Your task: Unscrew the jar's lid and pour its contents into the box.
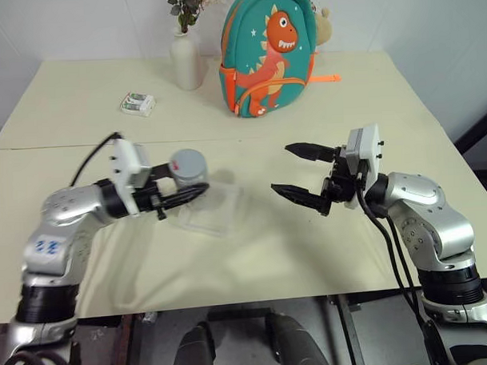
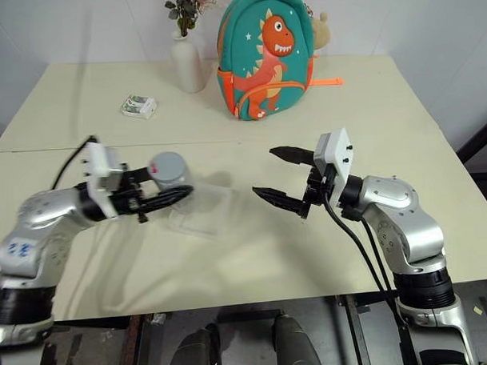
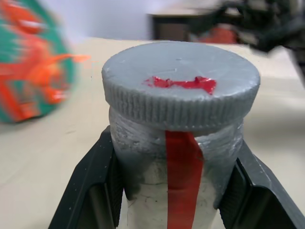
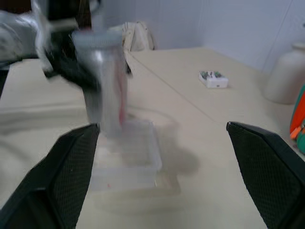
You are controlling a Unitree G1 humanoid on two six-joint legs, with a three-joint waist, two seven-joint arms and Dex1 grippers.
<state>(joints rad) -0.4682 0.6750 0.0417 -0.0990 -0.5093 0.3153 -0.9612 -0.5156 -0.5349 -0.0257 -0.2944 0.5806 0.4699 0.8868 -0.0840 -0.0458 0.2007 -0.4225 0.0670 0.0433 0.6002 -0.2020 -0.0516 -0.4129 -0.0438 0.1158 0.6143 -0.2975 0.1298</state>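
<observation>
My left gripper (image 1: 191,183) is shut on the jar (image 1: 187,175) and holds it upright just above the near-left part of the table. Its black fingers (image 3: 95,186) press on both sides of the jar's body (image 3: 176,162). The grey lid (image 3: 181,88), with a red mark on top, sits on the jar. The contents are hidden inside. The clear box (image 1: 214,209) rests on the table right below and beside the jar. My right gripper (image 1: 281,167) is open, pointing at the jar from the right, a hand's width away.
A white vase (image 1: 186,60) with flowers and a teal dinosaur backpack (image 1: 267,53) stand at the back of the table. A small white-and-green packet (image 1: 137,104) lies at the back left. A seam (image 1: 66,146) runs across between two tabletops.
</observation>
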